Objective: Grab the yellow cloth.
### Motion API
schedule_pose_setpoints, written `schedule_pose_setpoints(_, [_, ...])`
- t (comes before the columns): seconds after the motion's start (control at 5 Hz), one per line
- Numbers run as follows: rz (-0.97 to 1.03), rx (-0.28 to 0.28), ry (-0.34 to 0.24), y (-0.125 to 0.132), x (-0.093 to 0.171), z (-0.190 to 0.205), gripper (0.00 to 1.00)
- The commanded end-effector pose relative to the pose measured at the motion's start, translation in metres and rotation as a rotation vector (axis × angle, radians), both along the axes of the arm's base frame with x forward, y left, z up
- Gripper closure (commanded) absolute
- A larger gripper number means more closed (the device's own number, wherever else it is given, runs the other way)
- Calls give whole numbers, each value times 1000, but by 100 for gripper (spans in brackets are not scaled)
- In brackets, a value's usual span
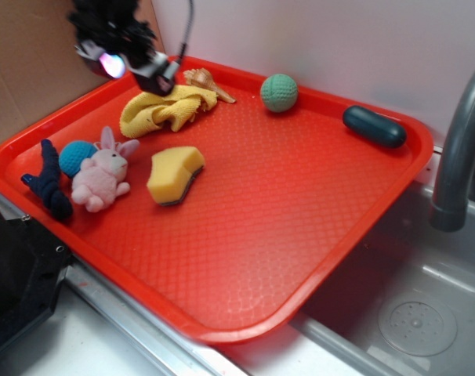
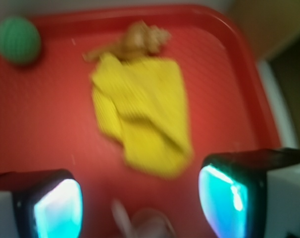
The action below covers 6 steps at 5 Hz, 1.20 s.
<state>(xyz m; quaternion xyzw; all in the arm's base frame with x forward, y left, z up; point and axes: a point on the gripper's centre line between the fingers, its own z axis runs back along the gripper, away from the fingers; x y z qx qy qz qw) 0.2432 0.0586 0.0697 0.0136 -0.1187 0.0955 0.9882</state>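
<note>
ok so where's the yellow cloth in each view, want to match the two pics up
Exterior: the yellow cloth lies bunched at the tray's far left, just below the gripper.
Wrist: the cloth fills the centre, above the open fingers.
Shared landmark: the green ball, right of the cloth in the exterior view, upper left in the wrist view.

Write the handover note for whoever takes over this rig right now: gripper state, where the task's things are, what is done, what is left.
Gripper: open, empty, fingers wide apart, above the tray's back left part.
Yellow cloth: crumpled on the tray near the back rim, in the wrist view lying between and ahead of the fingers, untouched. A tan shell-like toy touches its far edge.
Do not mistake the yellow sponge for it, nearer the tray's middle beside the pink bunny.
Done: gripper positioned over the cloth.
Left: descend, close on the cloth, lift.
</note>
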Motion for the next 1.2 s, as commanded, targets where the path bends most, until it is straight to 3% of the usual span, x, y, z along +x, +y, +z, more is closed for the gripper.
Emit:
schedule_pose_setpoints(0.0, [-49, 70, 28, 3, 36, -20, 0])
schedule_pose_setpoints(0.4, [-38, 79, 98, 25, 31, -39, 0])
schedule_pose_setpoints(0.6, [-8, 71, 139, 35, 17, -48, 100])
schedule_pose_setpoints(1.0, [-34, 103, 165, 38, -2, -15, 100])
